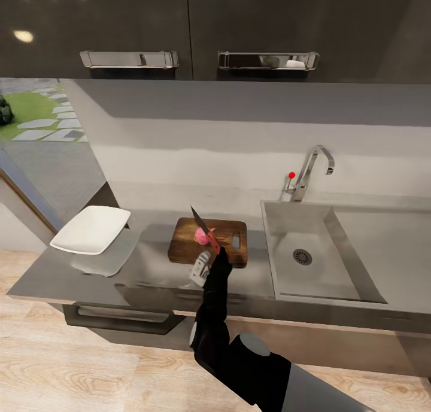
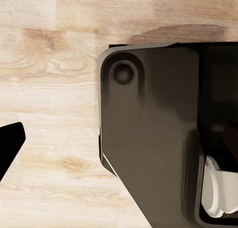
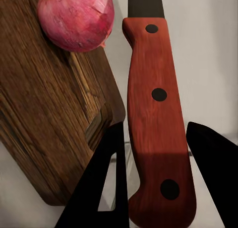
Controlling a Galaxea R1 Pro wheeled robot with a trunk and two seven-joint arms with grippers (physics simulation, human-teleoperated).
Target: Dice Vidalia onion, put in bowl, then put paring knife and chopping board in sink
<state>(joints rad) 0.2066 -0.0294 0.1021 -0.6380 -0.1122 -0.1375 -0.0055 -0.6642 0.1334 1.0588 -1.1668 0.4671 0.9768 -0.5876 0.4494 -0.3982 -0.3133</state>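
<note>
right tool [image 3: 151,163] closed on the paring knife [image 3: 157,114] by its red handle, blade raised and pointing away over the chopping board [image 1: 209,242]. vidalia onion [image 1: 202,235] sits whole on the board, just left of the blade and ahead of the tool. judgement: bring the edge over the onion's middle, then press straight down. left tool's state: cannot tell.

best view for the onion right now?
Right wrist view: the Vidalia onion is large and sharp on the chopping board, beside the paring knife. The head view gives a small pink ball partly behind the blade. The left wrist view faces floor.
</note>
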